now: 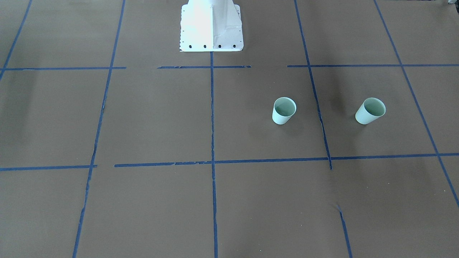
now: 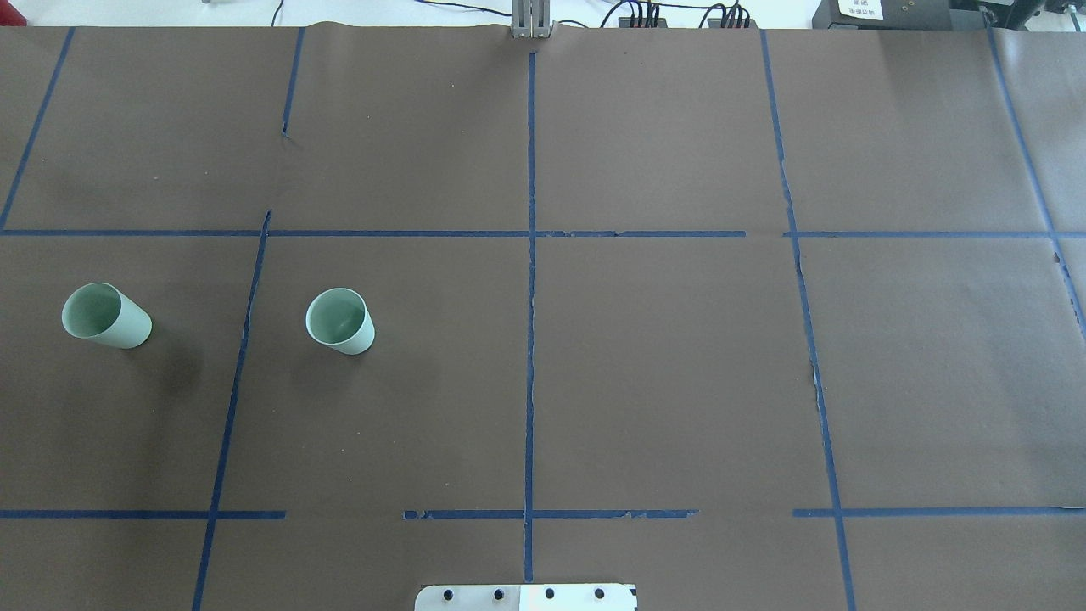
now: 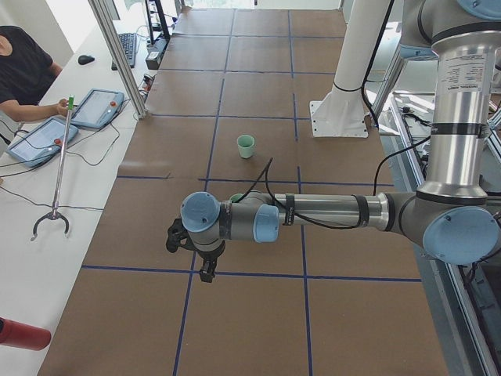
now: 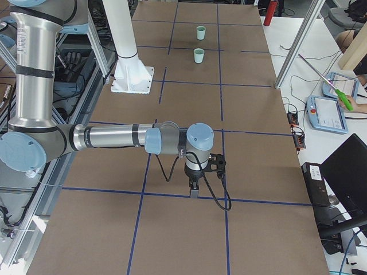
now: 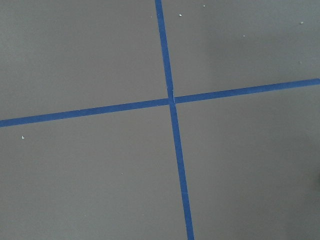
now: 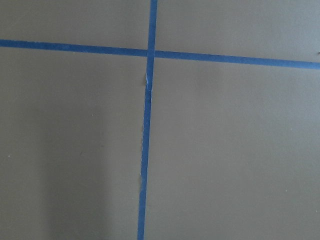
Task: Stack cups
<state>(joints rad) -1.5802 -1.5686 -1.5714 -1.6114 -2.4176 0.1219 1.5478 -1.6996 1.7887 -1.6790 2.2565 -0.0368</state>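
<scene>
**Q:** Where are the cups, and what is in them?
**A:** Both stand upright, mouths up, on the table [image 2: 679, 382], in the robot's left half and well apart. One tape line [image 2: 240, 356] runs between them. The inner cup [image 2: 339, 321] is nearer the table's centre line, and the outer cup [image 2: 106, 316] is farther left. Each open mouth shows only the cup's own inner wall and floor.

**Q:** What are their material and shape?
**A:** They are two matching pale mint-green cups with smooth matte walls, tapered, with round rims wider than the bases. The table covering is flat brown paper, gridded with blue tape that is frayed in places.

**Q:** What is the state of the fingers?
**A:** The left gripper [image 3: 207, 270] hangs below its wrist over a tape crossing, apart from both cups. It shows only in the left side view, so I cannot tell how far it is open. The right gripper [image 4: 194, 192] points down at a tape line in the robot's right half, far from the cups. Again I cannot tell its opening.
</scene>
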